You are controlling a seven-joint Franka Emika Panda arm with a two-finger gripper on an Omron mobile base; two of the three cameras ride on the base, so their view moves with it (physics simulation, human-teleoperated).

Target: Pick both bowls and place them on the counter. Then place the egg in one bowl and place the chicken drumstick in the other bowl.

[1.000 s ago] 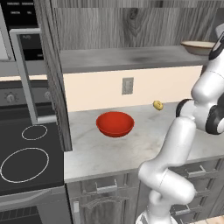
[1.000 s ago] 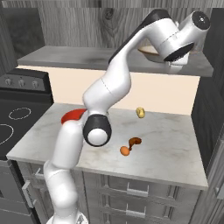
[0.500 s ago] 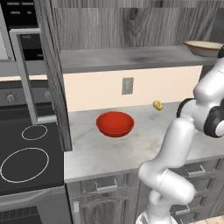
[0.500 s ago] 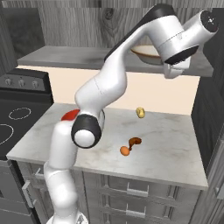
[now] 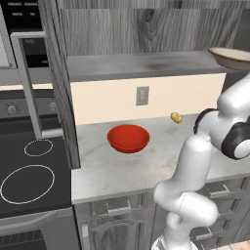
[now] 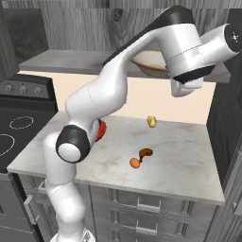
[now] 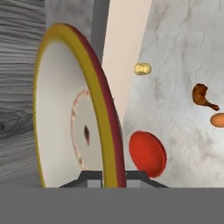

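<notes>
one bowl [image 5: 128, 138] on counter [image 5: 117, 168] | other bowl [image 5: 230, 57] up at shelf [image 5: 141, 65] | egg [image 6: 135, 163] touching drumstick [image 6: 145, 153]

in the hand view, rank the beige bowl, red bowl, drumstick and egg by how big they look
1. Beige bowl, by far the largest, though it sits right at the camera, which inflates it.
2. Red bowl.
3. Chicken drumstick.
4. Egg, cut by the frame edge, so its rank against the drumstick is unsure.

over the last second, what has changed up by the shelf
The arm has swung slightly rightward by the shelf, the hand still at the rim of the beige bowl, which has begun to tilt and come off the shelf. The red bowl, egg and drumstick stayed put on the counter.
</notes>
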